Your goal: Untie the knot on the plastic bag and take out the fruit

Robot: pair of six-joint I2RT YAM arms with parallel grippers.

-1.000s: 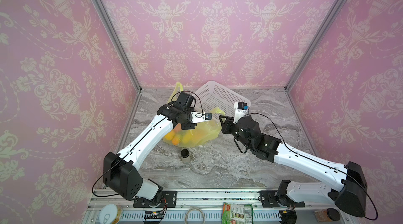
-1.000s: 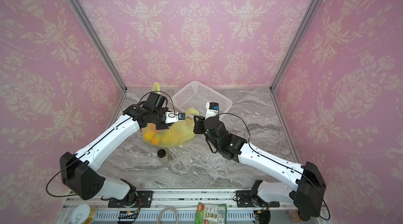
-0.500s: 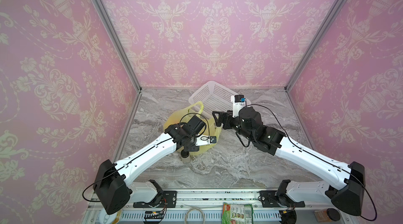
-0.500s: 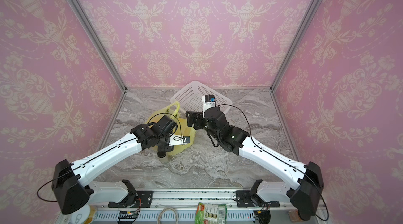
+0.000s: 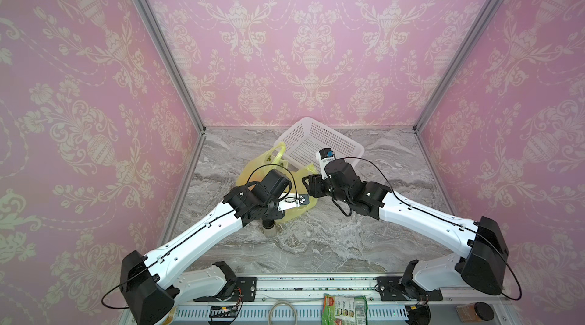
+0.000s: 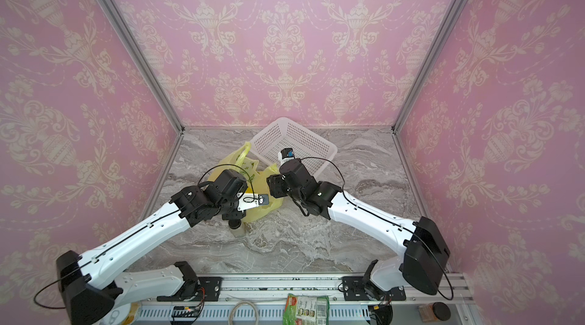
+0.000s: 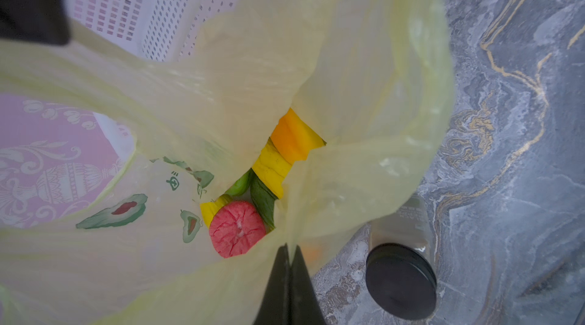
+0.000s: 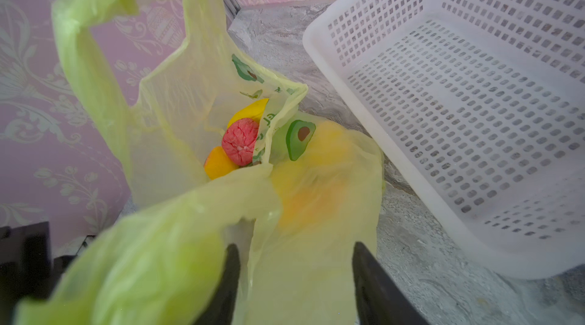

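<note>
The plastic bag (image 5: pixel 262 165) (image 6: pixel 235 162) lies beside the basket with its mouth standing open, and no knot shows in these views. One loose handle loop (image 8: pixel 95 22) stands up. Inside the bag lies the fruit: a pink-red round one (image 7: pixel 237 228) (image 8: pixel 240 141), an orange one (image 7: pixel 291 140), a yellow one (image 7: pixel 272 168) and a green one (image 7: pixel 262 200). My left gripper (image 7: pixel 289 247) is shut on the near rim of the bag (image 7: pixel 364 117). My right gripper (image 8: pixel 295 246) is open at the rim on the basket side, with loose plastic between its fingers.
A white perforated basket (image 5: pixel 294 133) (image 6: pixel 329 149) (image 8: pixel 319 51) lies tilted right behind the bag. A small jar with a black lid (image 7: pixel 400 279) (image 5: pixel 269 228) stands against the bag's front. At the front rail lie a green snack packet (image 5: pixel 344 309) and a brown jar (image 5: pixel 474 310).
My left arm has swung from the bag's far side to its near side and shut on the rim. The bag's mouth has opened. My right gripper has shifted lower, opened wide, then narrowed.
</note>
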